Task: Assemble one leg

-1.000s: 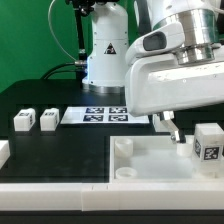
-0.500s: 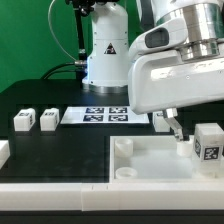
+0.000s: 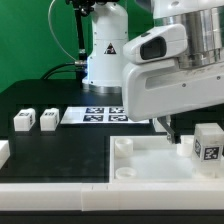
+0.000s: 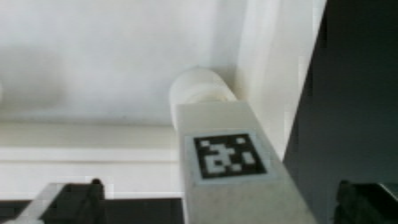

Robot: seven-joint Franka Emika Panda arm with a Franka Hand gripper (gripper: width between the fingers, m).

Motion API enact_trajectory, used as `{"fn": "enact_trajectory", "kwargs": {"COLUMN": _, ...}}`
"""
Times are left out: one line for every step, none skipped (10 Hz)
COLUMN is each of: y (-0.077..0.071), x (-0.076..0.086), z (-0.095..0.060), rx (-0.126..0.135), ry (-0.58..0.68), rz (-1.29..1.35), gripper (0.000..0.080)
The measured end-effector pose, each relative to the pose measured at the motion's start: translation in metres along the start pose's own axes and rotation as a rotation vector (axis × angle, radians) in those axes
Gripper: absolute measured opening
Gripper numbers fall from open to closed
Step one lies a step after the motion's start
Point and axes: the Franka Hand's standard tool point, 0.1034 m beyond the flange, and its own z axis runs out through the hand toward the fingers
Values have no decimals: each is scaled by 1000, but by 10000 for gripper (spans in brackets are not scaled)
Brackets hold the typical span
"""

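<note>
Hovering over the large white plastic tabletop [image 3: 150, 168], our gripper [image 4: 217, 205] (fingers [image 4: 71, 200] spread, touching nothing) straddles the small white tagged leg [image 4: 217, 130]; we judge a centred squeeze comes next.

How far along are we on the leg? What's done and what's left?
Done: one leg stands upright on the tabletop, at the exterior view's right; whether it is fully seated I cannot tell. In hand: nothing; in the wrist view the open fingers flank that leg without touching. Left: probably gripping and seating it. Three spare legs wait by the marker board.
</note>
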Motion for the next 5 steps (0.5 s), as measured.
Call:
{"fn": "enact_trajectory", "kwargs": {"y": 2, "x": -2, "z": 2, "rx": 12, "ry": -83, "rz": 9, "gripper": 649}}
{"fn": "enact_trajectory", "kwargs": {"y": -2, "x": -7, "z": 2, "rx": 29, "ry": -217, "rz": 55, "gripper": 649}}
{"fn": "enact_trajectory", "kwargs": {"y": -8, "x": 3, "z": 4, "rx": 30, "ry": -247, "rz": 116, "gripper": 649}}
{"fn": "enact_trajectory", "kwargs": {"y": -8, "x": 7, "z": 5, "rx": 33, "ry": -224, "rz": 98, "gripper": 649}}
{"fn": "enact_trajectory", "kwargs": {"y": -8, "x": 6, "z": 5, "rx": 28, "ry": -225, "rz": 140, "gripper": 520}}
